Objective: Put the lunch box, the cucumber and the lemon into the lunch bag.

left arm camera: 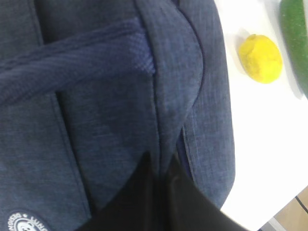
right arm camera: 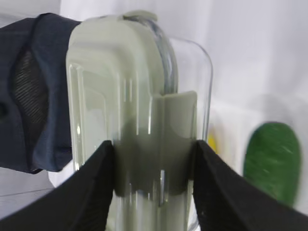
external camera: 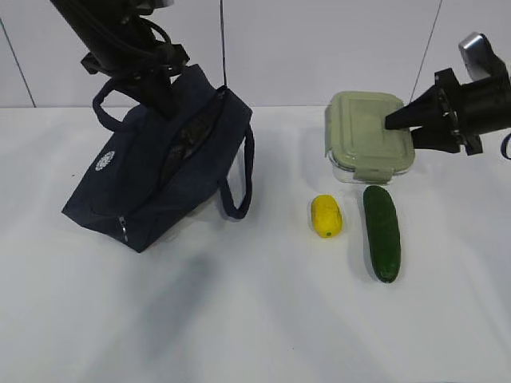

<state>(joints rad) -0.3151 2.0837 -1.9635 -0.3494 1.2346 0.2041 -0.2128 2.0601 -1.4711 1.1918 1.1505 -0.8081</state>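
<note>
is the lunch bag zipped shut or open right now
Open. In the exterior view the lunch bag shows a dark gap along its top, and the left gripper holds its upper end, tilting it.

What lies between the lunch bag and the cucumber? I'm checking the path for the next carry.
In the exterior view, the lemon lies on the table between the lunch bag and the cucumber, close beside the cucumber. The rest of that stretch is bare white table.

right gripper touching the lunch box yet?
Touching. The right wrist view shows the right gripper with both black fingers pressed against the lunch box, one on each side of its pale green clip, no gap visible.
</note>
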